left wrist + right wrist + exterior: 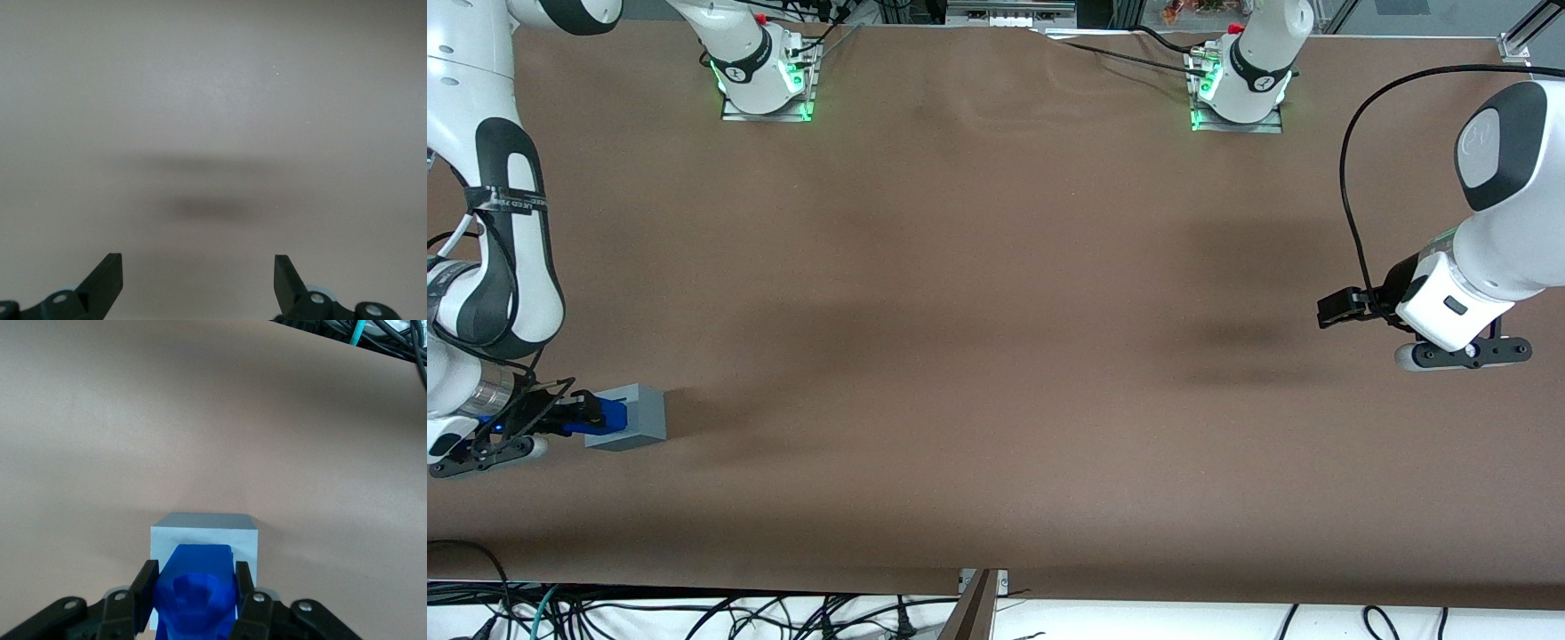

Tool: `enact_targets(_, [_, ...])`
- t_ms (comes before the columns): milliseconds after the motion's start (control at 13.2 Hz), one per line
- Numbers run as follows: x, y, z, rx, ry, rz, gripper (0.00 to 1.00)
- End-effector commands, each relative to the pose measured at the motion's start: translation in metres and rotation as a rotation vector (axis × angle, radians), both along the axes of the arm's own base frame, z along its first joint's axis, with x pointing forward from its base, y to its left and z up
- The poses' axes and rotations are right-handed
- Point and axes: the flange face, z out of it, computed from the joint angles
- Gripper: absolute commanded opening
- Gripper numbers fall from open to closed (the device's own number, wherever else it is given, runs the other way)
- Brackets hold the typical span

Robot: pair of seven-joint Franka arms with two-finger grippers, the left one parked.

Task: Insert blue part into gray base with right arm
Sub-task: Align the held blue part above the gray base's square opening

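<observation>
Blue plastic fills the space between the two black fingers (148, 593) of the gripper (195, 597); the claw is clamped on the blue part (195, 595) from both flanks, its bumpy top showing between the pads; the piece looks rigid and light, probably a little slick, so a squeeze on the flat sides, as here, seems the sound place to hold it, leaving the lower end free to enter. Just under and ahead of it sits the gray base (204, 533), a stiff block resting on the brown table (213, 420); the part overlaps its top face, though whether it is already seated in the recess cannot be told. From the front camera the right arm (503, 267) reaches down at the working arm's end of the table, gripper (574, 413) and blue part (609, 414) touching the gray base (636, 418).
</observation>
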Motion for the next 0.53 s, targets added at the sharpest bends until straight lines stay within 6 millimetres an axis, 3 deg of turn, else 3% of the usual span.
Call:
enact_targets(0, [0.0021,-0.0040,-0.0312,0.026,0.032,-0.008,0.51])
enact_targets(455, [-0.0016,-0.0022,-0.0389,0.028,0.053,-0.002,0.51])
